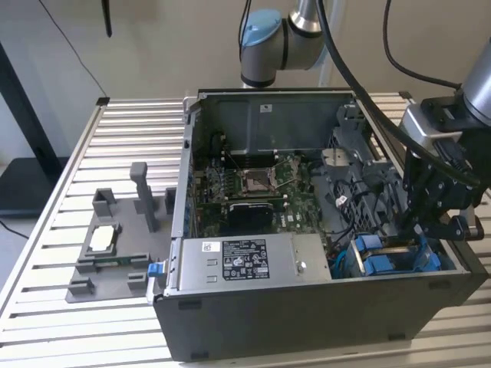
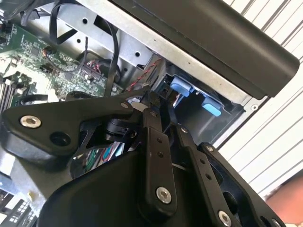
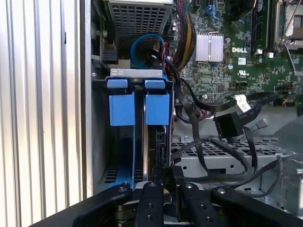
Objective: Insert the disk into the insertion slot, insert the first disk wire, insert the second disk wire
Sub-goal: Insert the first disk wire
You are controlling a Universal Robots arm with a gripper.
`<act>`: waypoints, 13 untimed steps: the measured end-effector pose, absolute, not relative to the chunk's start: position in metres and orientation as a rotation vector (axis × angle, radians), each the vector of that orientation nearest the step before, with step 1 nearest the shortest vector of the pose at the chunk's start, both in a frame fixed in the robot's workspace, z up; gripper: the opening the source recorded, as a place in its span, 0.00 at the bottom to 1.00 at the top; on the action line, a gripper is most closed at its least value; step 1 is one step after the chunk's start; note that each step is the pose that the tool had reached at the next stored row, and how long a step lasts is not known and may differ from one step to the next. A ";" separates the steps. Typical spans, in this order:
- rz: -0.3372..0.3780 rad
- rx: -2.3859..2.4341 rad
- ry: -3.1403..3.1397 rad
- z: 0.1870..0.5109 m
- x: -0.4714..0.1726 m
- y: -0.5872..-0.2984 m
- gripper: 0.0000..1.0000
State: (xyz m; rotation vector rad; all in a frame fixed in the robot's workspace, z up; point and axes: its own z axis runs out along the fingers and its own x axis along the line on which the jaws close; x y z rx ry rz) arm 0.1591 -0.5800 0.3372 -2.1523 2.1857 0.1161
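The disk (image 3: pixel 155 142) stands edge-on in the insertion slot (image 3: pixel 138 75) of the grey drive cage, at the open case's front corner on the exterior view's right. Its blue bracket tabs (image 3: pixel 157 109) sit at the cage's end and also show in the exterior view (image 1: pixel 378 263). My gripper (image 3: pixel 165 176) hangs right over the disk's near end, fingers drawn together, with nothing visible between them. In the exterior view the gripper (image 1: pixel 415 230) reaches down into the cage. A loose black wire plug (image 3: pixel 227 126) lies beside the cage, and a second plug (image 3: pixel 258 125) lies a little farther off.
The motherboard (image 1: pixel 261 188) fills the case floor, with the silver power-supply box (image 1: pixel 245 264) along the front wall. Black cables (image 3: pixel 203 156) loop over the perforated cage top beside the slot. A grey fixture (image 1: pixel 111 245) with a small chip stands on the slatted table at the exterior view's left.
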 end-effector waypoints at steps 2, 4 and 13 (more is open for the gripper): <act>0.116 -2.152 2.186 0.336 0.159 -0.580 0.20; 0.116 -2.152 2.186 0.335 0.159 -0.580 0.20; 0.117 -2.151 2.185 0.333 0.159 -0.580 0.27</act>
